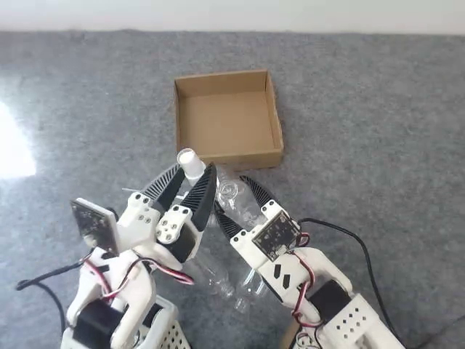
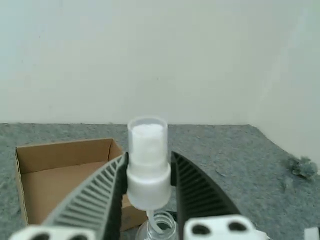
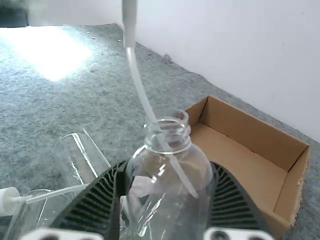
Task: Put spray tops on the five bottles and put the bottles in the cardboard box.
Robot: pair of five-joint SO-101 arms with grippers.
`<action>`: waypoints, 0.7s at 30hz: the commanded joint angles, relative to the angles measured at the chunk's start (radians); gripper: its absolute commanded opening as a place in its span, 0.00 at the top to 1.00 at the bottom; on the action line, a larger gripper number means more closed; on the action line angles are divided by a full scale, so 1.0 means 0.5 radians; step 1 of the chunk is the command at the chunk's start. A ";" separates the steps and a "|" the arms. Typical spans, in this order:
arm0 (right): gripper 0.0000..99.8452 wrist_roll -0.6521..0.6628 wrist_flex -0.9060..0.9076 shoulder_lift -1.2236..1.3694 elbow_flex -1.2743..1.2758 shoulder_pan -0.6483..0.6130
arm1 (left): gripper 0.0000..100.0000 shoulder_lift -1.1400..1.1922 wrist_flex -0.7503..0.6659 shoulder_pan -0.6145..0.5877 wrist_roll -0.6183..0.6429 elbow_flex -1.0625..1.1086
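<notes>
1. The left gripper [image 1: 194, 173] is closed to a narrow gap on a white spray top [image 1: 190, 163]. In the left wrist view its ribbed fingers [image 2: 100, 195] press on both sides of the spray top [image 2: 148, 170], which stands upright.
2. The right gripper [image 1: 232, 195] is partly closed and grips a clear bottle [image 1: 234, 200]. In the right wrist view the gripper [image 3: 166, 169] has a finger on each side of the bottle [image 3: 165, 192]. The bottle's open neck points up.
3. The spray top hangs above the bottle's mouth, apart from the neck and not seated. Its thin tube [image 3: 137, 70] runs down at a slant and passes into the neck, with the lower end inside the bottle.
4. The two grippers meet near the middle of the table [image 1: 378, 109], with the left one just left of the right one.
5. The cardboard box [image 1: 227, 120] sits just beyond them on the far side, open side up. Its near wall is close to the held top and bottle. It also shows in the left wrist view [image 2: 60, 175] and the right wrist view [image 3: 245, 145].
6. More clear bottles [image 1: 218, 278] lie on their sides on the near part of the table, between the two arms [image 3: 80, 157].
7. Another spray top [image 3: 7, 197] lies beside them, its tube stretched out flat.
</notes>
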 commanded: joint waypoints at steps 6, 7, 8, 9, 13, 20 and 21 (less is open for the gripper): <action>0.89 0.031 0.002 -0.029 0.040 0.029 | 0.97 0.000 -0.052 0.012 -0.018 0.087; 0.89 0.031 0.002 -0.026 0.040 0.029 | 0.95 0.000 -0.052 0.012 -0.018 0.100; 0.89 0.031 0.002 -0.020 0.040 0.029 | 0.93 0.000 -0.052 0.012 -0.018 0.112; 0.89 0.031 0.002 -0.014 0.040 0.029 | 0.91 0.000 -0.052 0.012 -0.018 0.118; 0.89 0.031 0.005 -0.014 0.040 0.029 | 0.89 0.009 -0.043 0.012 -0.018 0.124; 0.89 0.031 0.005 -0.014 0.040 0.026 | 0.83 0.009 -0.037 0.012 -0.071 0.127; 0.89 0.031 0.005 -0.014 0.040 0.026 | 0.81 0.009 -0.037 0.012 -0.071 0.127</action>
